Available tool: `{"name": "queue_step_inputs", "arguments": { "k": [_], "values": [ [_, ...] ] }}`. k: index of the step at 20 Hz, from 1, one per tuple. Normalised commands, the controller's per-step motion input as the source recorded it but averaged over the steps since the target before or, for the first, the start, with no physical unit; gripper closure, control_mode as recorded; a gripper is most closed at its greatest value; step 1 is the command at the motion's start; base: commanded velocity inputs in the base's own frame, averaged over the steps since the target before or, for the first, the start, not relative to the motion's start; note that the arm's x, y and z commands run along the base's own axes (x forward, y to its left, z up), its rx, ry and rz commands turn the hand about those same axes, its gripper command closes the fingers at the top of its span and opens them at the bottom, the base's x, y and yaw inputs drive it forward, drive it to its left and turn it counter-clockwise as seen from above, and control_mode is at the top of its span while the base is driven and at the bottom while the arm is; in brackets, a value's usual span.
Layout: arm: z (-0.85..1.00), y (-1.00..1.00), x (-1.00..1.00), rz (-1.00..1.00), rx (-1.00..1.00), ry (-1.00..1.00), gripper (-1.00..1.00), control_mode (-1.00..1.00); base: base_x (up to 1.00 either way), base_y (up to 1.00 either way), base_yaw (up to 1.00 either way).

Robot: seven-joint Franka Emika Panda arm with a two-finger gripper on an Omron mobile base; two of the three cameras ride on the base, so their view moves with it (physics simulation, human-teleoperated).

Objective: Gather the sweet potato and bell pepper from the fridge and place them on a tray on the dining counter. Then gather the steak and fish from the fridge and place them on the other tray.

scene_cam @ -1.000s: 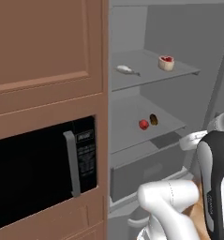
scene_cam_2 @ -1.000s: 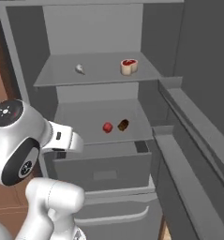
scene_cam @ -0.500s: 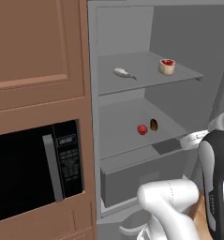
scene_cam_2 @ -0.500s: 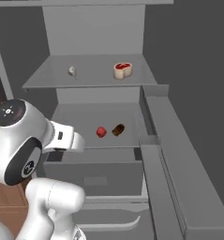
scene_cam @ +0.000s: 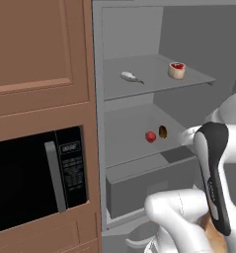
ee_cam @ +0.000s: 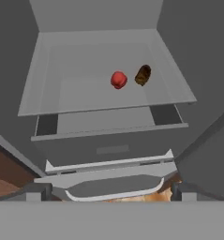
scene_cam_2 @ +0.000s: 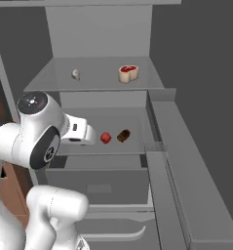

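Observation:
In the open fridge, a red bell pepper (scene_cam: 150,137) (scene_cam_2: 106,138) (ee_cam: 118,79) and a brown sweet potato (scene_cam: 163,132) (scene_cam_2: 123,135) (ee_cam: 143,75) lie side by side on the lower shelf. The shelf above carries a pale fish (scene_cam: 131,76) (scene_cam_2: 75,74) on the left and a red steak (scene_cam: 177,70) (scene_cam_2: 128,73) on the right. My gripper (ee_cam: 111,192) is open and holds nothing. It hangs in front of the fridge, well short of the lower shelf. The trays and dining counter are out of view.
A grey drawer (ee_cam: 108,140) sits under the lower shelf. The open fridge door (scene_cam_2: 186,161) stretches along the right side. Left of the fridge stand a black microwave (scene_cam: 30,183) and brown cabinets (scene_cam: 35,49).
The whole picture shifted over the first half second as the base moved, bringing the fridge interior more to the centre. Since then it has barely changed, and the food has not moved.

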Motion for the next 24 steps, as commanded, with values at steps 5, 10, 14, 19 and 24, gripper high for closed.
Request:
{"name": "queue_step_inputs", "arguments": {
  "k": [5,10,14,19,24],
  "values": [
    [-0.34,0.11,0.56,0.00,0.00,0.00,-1.00,-1.00,0.00,0.00,0.00],
    [-0.62,0.36,0.47,-0.01,0.00,0.00,-1.00,-1.00,0.00,0.00,0.00],
    [-0.47,0.27,0.53,-0.01,0.00,0.00,-1.00,-1.00,0.00,0.00,0.00],
    [-0.17,0.08,0.47,-0.02,0.00,0.00,-1.00,-1.00,0.00,0.00,0.00],
    [-0.02,0.00,0.42,-0.07,0.00,0.02,-1.00,-1.00,0.00,0.00,0.00]
  ]
}}
